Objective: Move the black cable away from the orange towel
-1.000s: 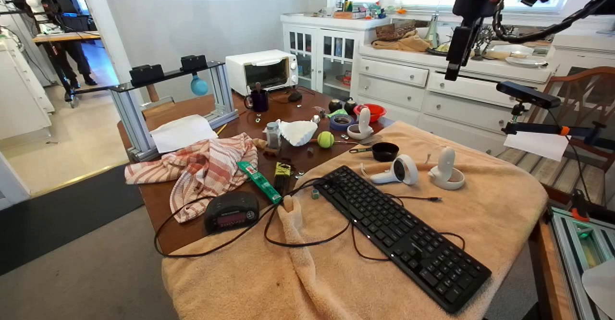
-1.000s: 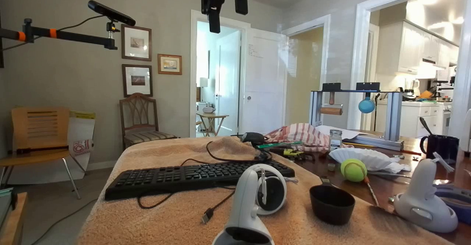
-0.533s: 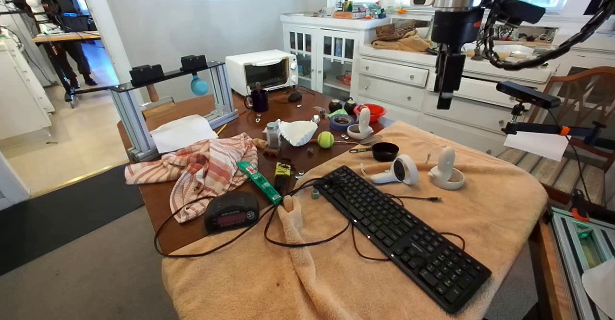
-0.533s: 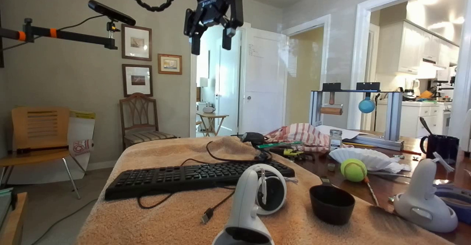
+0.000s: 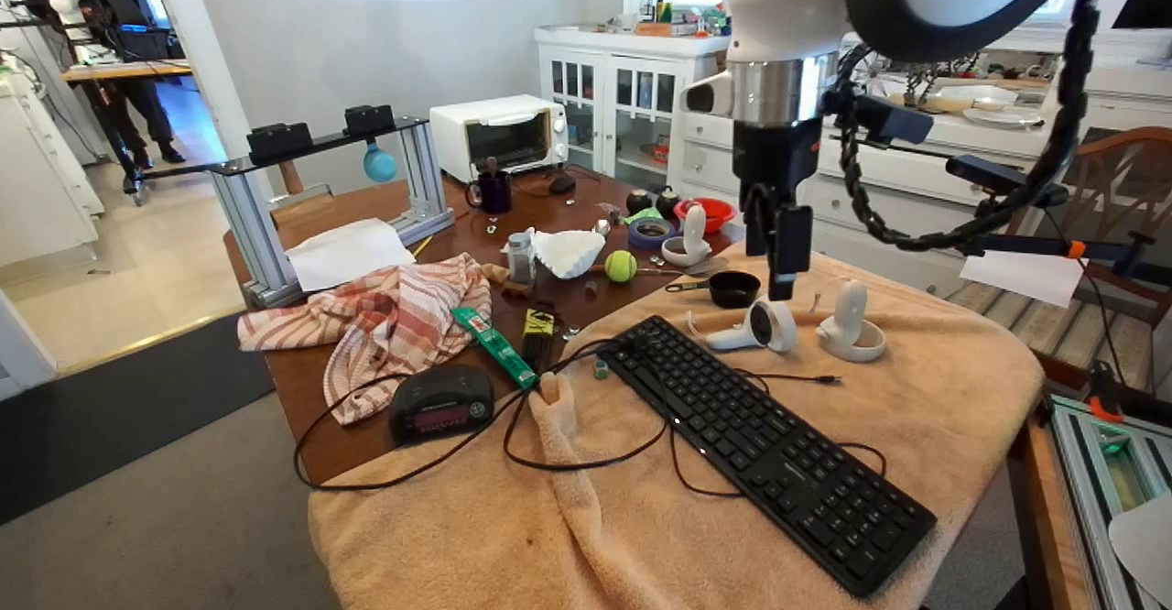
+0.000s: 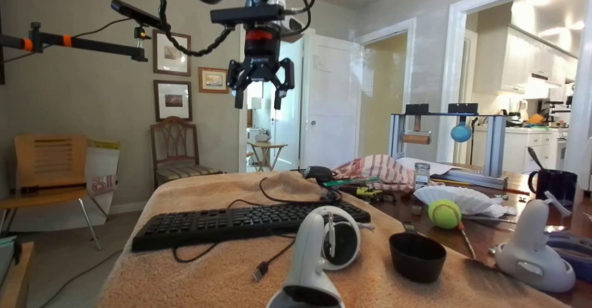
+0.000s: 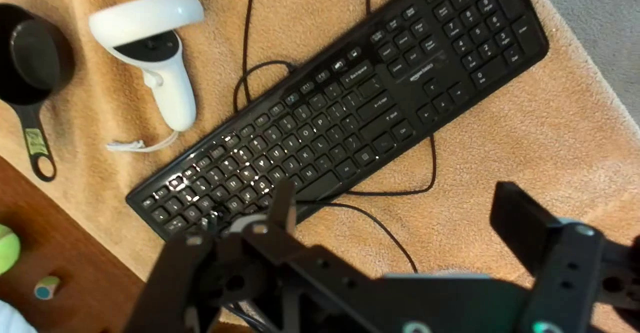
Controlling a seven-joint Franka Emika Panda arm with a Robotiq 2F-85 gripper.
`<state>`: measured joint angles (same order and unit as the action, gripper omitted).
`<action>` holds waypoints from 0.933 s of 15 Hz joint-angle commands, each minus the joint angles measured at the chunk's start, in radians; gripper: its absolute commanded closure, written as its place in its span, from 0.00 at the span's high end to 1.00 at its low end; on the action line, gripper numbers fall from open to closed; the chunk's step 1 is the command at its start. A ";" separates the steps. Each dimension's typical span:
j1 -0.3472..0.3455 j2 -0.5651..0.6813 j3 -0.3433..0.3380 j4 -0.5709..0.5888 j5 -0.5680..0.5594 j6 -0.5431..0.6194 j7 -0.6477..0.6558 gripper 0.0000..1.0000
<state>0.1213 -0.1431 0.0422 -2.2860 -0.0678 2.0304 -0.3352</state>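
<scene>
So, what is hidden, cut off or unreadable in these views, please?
Black cable: wrist view, the stretch beneath the keyboard is covered by it.
The keyboard: wrist view, one end is partly behind the end effector.
Tennis ball: wrist view, cut by the left edge.
Clock: in an exterior view, digits too small to read.

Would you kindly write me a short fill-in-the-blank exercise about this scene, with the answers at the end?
1. A loop of the black cable lies on the orange towel, near the black ____ made for typing.
2. The tool hangs in the air, its jaws ____ rather than shut.
3. The rounded thing hanging from the metal frame is coloured ____.
4. The yellow-green ball is the kind used to play ____.
Missing words: keyboard; open; blue; tennis.
</scene>
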 commanded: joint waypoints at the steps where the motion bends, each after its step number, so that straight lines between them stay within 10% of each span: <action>1: -0.006 0.041 0.021 0.031 -0.002 0.000 0.000 1.00; 14: -0.020 0.401 0.046 0.323 0.015 0.073 -0.158 1.00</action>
<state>0.1181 0.0951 0.0711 -2.1095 -0.0673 2.1075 -0.4165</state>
